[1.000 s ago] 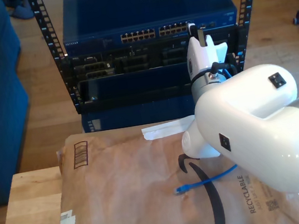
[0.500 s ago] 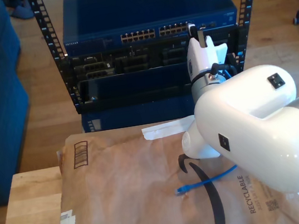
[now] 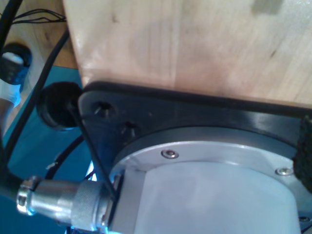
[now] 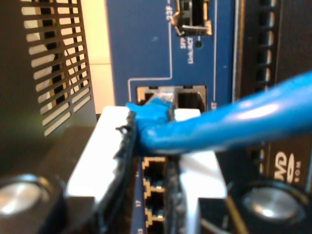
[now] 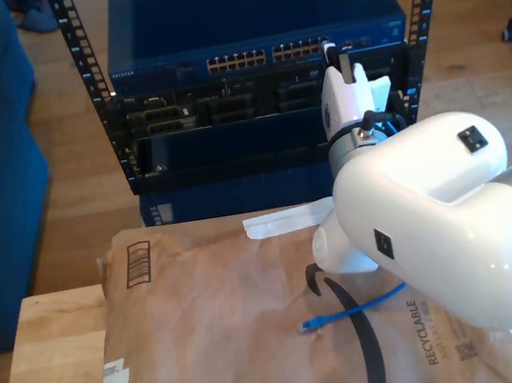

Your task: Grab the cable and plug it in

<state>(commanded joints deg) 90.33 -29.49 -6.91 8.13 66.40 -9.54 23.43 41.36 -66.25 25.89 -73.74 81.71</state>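
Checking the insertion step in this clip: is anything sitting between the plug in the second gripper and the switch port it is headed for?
Nothing visible does. My second gripper holds the blue cable with its plug right at the open port on the switch; the port mouth looks bare. The loose end lies on the brown paper.

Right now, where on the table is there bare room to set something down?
Free: brown paper between the barcode print and the cable's loose plug; also the bare wood at the exterior view's left. Crowded: around the cable and the arm.
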